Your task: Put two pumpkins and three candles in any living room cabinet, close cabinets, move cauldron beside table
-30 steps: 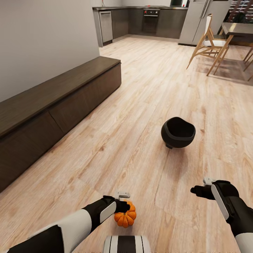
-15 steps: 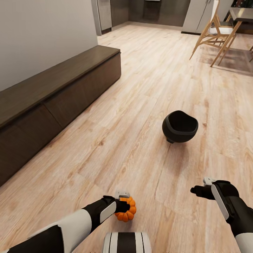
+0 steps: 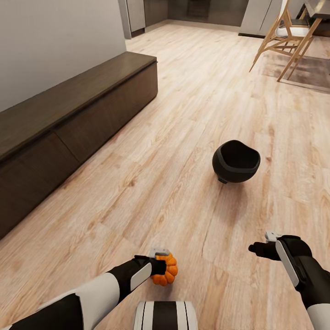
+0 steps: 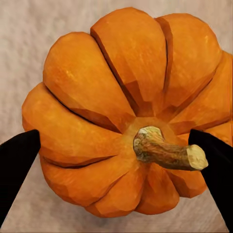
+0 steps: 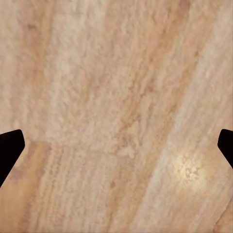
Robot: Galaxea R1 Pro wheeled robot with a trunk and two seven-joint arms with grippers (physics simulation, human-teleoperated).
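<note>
An orange ribbed pumpkin (image 3: 167, 270) with a short stem sits on the wood floor just in front of my base. My left gripper (image 3: 160, 266) is down over it. In the left wrist view the pumpkin (image 4: 121, 97) is large and close, with a dark finger (image 4: 17, 165) on each flank; the left gripper (image 4: 116, 160) has closed in on it. My right gripper (image 3: 256, 248) hovers open over bare planks, as the right wrist view (image 5: 116, 145) shows. The black cauldron (image 3: 235, 161) stands on the floor ahead to the right. The long dark cabinet (image 3: 68, 114) runs along the left wall, drawers closed.
A pale wall (image 3: 55, 41) rises behind the cabinet. Wooden chairs (image 3: 284, 32) and a rug lie at the far right. Dark kitchen units (image 3: 192, 9) are at the far end. Open floor stretches between the cabinet and the cauldron.
The whole view has tilted down, so cauldron and cabinet sit higher in the picture. The pumpkin has drawn up under my left gripper, now between its fingers.
</note>
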